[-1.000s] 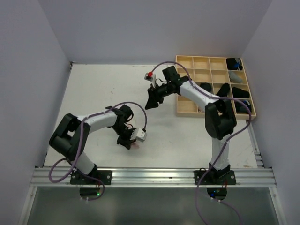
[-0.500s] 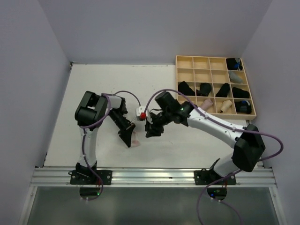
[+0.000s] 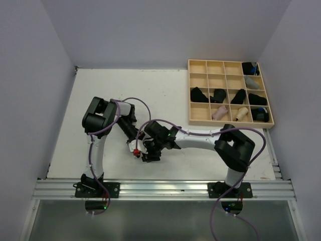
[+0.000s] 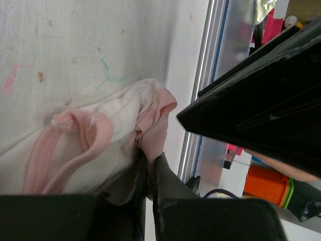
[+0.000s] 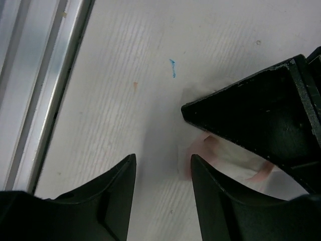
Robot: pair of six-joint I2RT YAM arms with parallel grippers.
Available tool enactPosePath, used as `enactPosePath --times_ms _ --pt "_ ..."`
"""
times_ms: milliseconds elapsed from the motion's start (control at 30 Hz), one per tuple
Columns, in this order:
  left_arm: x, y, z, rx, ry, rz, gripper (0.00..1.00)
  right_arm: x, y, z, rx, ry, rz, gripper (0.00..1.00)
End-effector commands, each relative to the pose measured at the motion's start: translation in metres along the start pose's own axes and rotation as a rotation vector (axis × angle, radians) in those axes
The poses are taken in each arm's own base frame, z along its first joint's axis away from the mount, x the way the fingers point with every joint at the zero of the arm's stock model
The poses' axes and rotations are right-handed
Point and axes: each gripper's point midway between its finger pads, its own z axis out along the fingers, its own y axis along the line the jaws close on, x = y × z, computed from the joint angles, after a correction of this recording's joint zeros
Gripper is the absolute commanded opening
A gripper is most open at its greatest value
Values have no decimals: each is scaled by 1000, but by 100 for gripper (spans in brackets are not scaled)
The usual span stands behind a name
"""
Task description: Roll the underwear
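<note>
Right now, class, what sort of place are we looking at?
Probably a robot lab test cell: a white table boxed in by plain walls, a left arm and right arm bolted to a rail at its near edge, and a grid tray holding rolled underwear.

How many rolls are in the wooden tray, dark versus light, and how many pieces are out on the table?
Dark rolls in the tray: 6
Light rolls in the tray: 3
Whitish-pink underwear on the table: 1
Total: 10
</note>
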Motion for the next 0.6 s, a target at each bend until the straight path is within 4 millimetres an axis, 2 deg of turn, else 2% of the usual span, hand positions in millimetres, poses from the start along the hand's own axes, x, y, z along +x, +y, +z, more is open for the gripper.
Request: enactPosePath --times_ms 0,67,233,267,333,367,433,500,567 --pt "-4 55 -5 -166 35 166 6 -14 -30 12 135 -47 -93 52" --pt "-3 56 -4 -163 35 166 6 -9 -40 15 188 -34 -95 52" --pt "-3 55 -4 -157 31 166 6 3 -44 22 212 -15 -131 53" --pt "-3 55 -3 -156 32 164 7 0 -48 25 223 -27 -141 51" --pt "-3 55 -3 -158 31 167 7 8 -44 33 190 -10 -144 42" --pt "-3 55 -3 -157 30 167 7 7 -39 35 165 -23 -142 29" --pt "-5 54 -6 -174 20 183 11 12 -27 39 102 -23 -139 14" --pt "-8 55 -11 -214 -1 202 22 11 -11 42 10 -48 -103 6" --pt "-20 42 -24 -262 -57 249 27 12 1 41 -72 -47 -36 0"
